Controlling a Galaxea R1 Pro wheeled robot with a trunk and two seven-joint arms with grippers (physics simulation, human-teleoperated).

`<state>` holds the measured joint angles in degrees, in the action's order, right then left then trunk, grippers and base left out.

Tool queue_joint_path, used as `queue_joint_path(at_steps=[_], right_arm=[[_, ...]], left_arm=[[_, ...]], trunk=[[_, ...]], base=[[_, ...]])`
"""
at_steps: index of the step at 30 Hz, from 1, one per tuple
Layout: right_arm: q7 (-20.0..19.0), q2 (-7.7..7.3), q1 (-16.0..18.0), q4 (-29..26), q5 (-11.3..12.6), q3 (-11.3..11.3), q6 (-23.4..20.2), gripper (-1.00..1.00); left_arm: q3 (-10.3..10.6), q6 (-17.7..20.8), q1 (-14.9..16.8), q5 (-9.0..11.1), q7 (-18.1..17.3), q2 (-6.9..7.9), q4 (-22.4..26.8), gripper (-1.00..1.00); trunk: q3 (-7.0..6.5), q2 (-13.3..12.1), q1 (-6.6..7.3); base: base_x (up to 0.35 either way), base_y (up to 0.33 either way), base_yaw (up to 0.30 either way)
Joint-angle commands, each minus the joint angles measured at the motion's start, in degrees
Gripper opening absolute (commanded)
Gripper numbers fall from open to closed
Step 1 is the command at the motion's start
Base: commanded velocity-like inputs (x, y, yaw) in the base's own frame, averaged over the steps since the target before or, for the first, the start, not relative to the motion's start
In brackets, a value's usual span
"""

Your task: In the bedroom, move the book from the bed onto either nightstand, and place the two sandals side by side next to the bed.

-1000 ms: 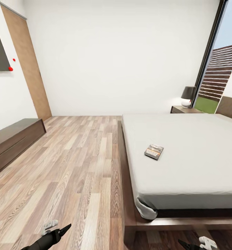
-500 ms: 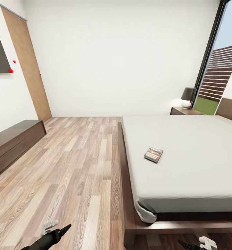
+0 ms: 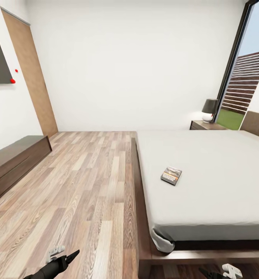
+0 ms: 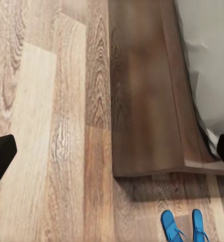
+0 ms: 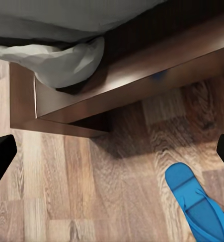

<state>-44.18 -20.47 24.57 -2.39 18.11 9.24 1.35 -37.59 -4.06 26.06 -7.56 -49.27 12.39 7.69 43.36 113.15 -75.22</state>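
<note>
At the foot corner of the bed [image 3: 207, 217], an approach step is judged in hand; nothing is gripped. Left gripper [image 3: 65, 255] is held low over the floor [image 3: 87, 186], fingers spread apart and empty. Book [image 3: 171, 175] lies flat on the mattress, near its left edge. Nightstand [image 3: 207, 125] stands far beside the headboard. Right gripper [image 3: 218, 273] is likewise spread and empty. Sandals [image 4: 184, 227] lie side by side on the floor near the bed corner. Next, closing in on the book is called for.
</note>
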Motion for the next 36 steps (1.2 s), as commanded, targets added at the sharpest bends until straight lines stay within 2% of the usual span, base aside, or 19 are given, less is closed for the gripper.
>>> queue_joint_path(at_steps=[1,20,36], right_arm=[[-0.2,-0.01,0.0,0.1,-0.4,0.4,0.1,1.00],[-0.3,-0.01,0.0,-0.1,-0.4,0.4,0.1,1.00],[-0.3,-0.01,0.0,-0.1,-0.4,0.4,0.1,1.00]], left_arm=[[-0.4,-0.4,0.0,-0.6,-0.1,0.00,0.0,1.00],[-0.4,-0.4,0.0,-0.6,-0.1,0.00,0.0,1.00],[-0.4,-0.4,0.0,-0.6,-0.1,0.03,0.0,1.00]], trunk=[[-0.13,-0.4,0.23],[-3.54,-8.0,4.41],[-3.54,-8.0,4.41]], base=[[0.000,0.000,0.000],[0.000,0.000,0.003],[0.000,0.000,0.240]])
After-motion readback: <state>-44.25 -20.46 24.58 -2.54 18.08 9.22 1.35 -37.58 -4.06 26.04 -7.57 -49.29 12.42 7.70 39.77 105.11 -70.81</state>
